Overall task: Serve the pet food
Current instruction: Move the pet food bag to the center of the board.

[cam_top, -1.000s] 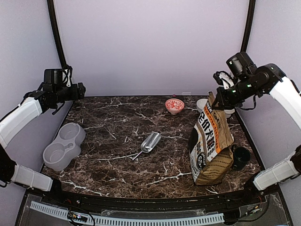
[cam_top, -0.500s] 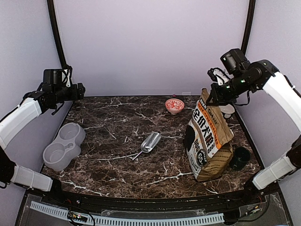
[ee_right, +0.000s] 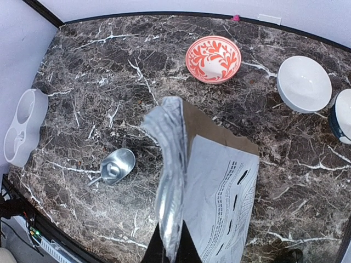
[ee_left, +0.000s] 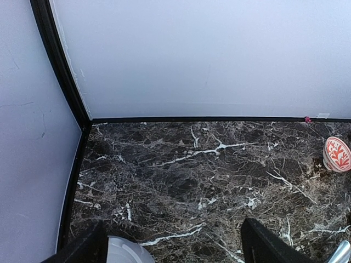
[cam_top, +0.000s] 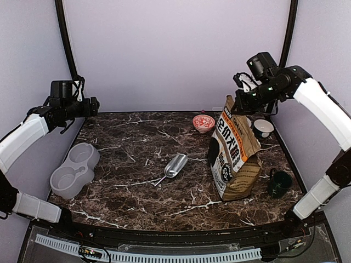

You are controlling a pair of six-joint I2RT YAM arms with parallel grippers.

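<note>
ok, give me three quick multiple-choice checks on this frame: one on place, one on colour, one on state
1. The metal scoop lies
A. on the table between the grey double bowl and the bag
B. on top of the bag
C. in the double bowl

2. The small patterned bowl at the back is
A. blue and white
B. red and white
C. plain green

3. The right gripper is
A. open, clear of everything
B. shut on the scoop
C. shut on the bag's top edge

Answers:
1 A, the top view shows the scoop flat on the marble, apart from both.
2 B, the right wrist view shows a red leaf pattern on white.
3 C, the bag's folded top runs up between the closed fingers.
</note>
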